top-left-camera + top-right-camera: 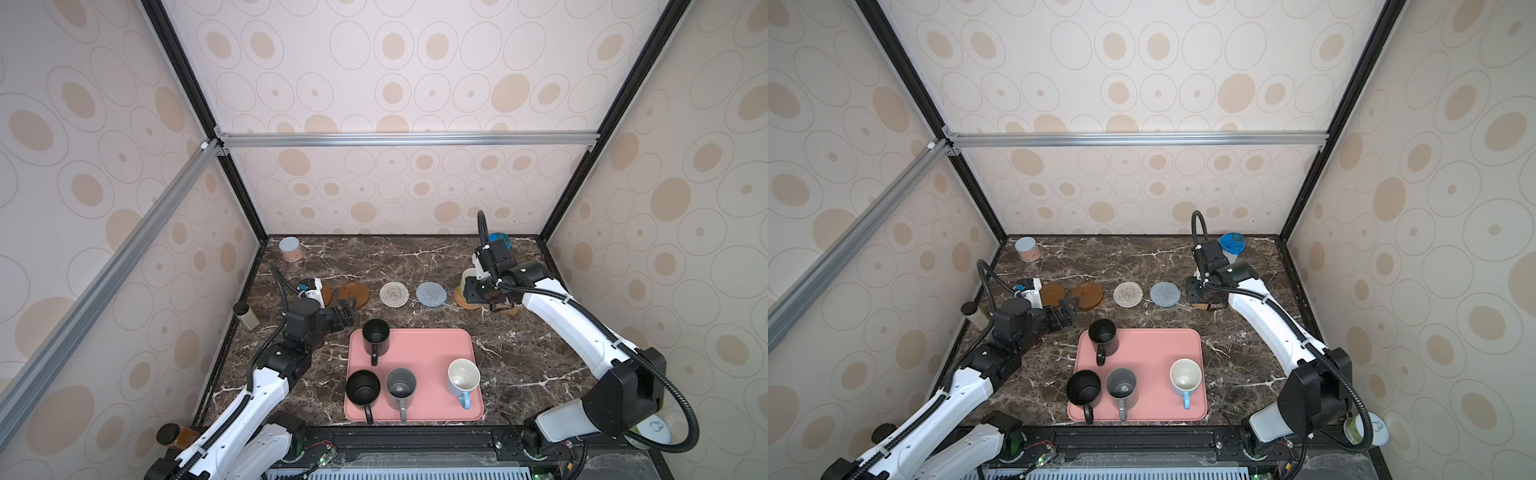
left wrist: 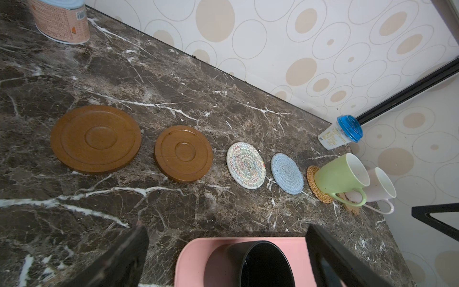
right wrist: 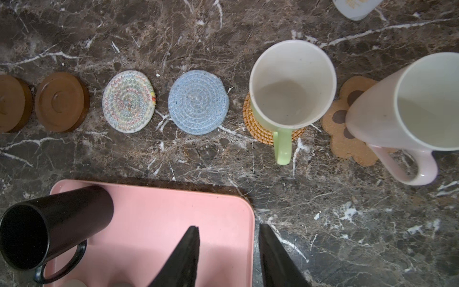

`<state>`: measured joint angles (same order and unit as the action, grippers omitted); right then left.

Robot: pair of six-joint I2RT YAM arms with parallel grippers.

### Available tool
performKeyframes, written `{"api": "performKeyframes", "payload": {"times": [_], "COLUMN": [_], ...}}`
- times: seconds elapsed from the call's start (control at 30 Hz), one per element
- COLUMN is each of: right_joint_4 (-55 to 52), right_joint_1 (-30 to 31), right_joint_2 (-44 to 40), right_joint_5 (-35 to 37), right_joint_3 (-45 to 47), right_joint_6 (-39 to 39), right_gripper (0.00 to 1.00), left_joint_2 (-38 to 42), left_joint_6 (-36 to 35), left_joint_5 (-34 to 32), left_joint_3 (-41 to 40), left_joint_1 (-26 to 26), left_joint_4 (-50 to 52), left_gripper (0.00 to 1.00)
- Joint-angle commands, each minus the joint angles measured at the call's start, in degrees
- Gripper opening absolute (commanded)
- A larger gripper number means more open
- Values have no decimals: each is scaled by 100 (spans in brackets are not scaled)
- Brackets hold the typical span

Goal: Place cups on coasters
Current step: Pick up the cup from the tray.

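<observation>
Right hand (image 3: 228,226) is hovering empty, jaws partly apart, near the light green handled ceramic mug (image 3: 293,84) sitting upright on the round tan rattan coaster (image 3: 255,128); left hand (image 2: 227,229) is gaping wide, empty, by a black mug (image 2: 248,263) on the pink rectangular tray (image 2: 196,248).

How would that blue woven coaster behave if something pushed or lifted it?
The blue woven coaster looks like coiled cord, so it is probably soft and slightly floppy, not stiff. It lies thin and flat on the marble tabletop, so a push would likely slide it rather than roll or tip it. It also looks light.
</observation>
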<state>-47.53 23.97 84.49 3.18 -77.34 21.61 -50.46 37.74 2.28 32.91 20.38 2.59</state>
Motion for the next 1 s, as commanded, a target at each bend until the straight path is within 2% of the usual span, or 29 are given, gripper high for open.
{"api": "performKeyframes", "payload": {"times": [0.0, 0.5, 0.97], "right_joint_4": [-195, -367, -433], "right_joint_1": [204, 1250, 1840], "right_joint_2": [50, 383, 780], "right_joint_5": [27, -15, -214], "right_joint_3": [-53, -368, -631], "right_joint_6": [166, 520, 771], "right_gripper": [44, 45, 46], "left_joint_2": [20, 71, 31], "left_joint_6": [37, 25, 50], "left_joint_5": [0, -61, -79], "left_joint_3": [39, 12, 8], "left_joint_1": [32, 32, 36], "left_joint_4": [-70, -109, -118], "left_gripper": [100, 100, 100]}}
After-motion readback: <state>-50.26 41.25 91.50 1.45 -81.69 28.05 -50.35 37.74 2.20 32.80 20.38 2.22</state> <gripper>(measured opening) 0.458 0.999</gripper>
